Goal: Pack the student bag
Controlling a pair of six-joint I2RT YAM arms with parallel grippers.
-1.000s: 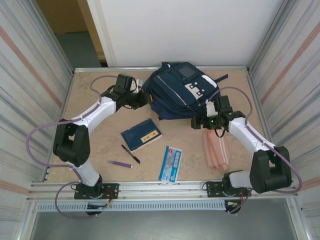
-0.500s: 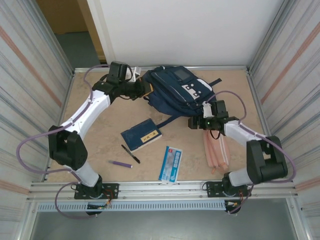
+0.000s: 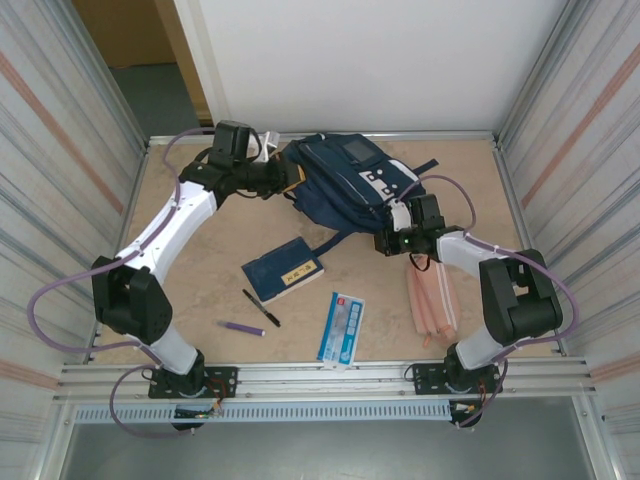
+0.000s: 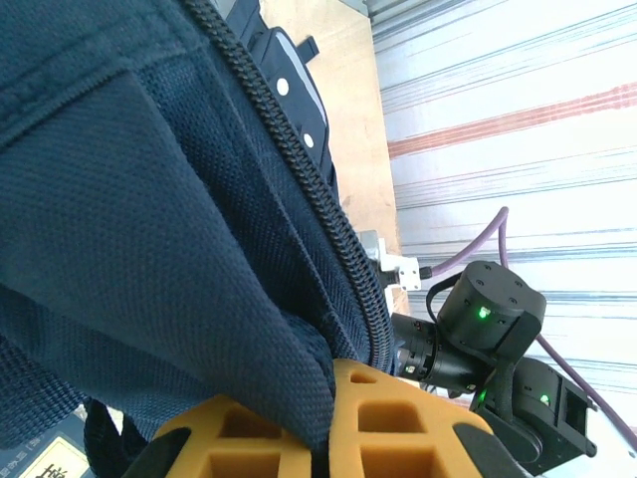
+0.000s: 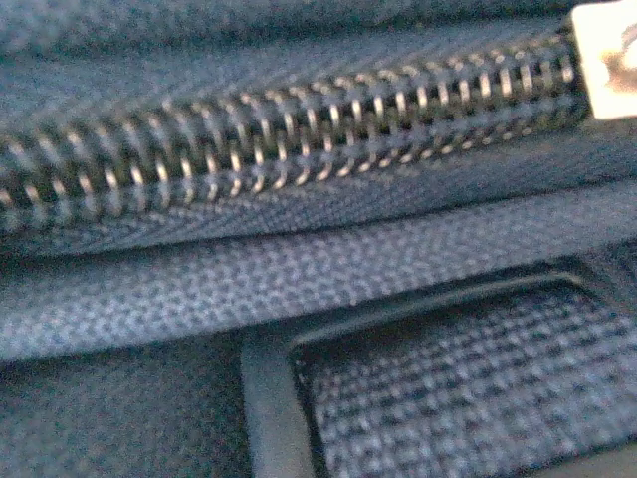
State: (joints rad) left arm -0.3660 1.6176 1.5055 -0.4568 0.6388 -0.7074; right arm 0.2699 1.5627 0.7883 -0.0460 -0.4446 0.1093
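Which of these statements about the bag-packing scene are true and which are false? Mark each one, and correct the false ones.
1. The left pincer is shut on the navy fabric of the student bag. True.
2. The blue book is already inside the bag. False: it lies on the table, on the near side of the bag.
3. The pink pencil case lies on the table, outside the bag. True.
4. The purple pen rests on top of the blue book. False: it lies on the table apart from the book, closer to the arm bases.
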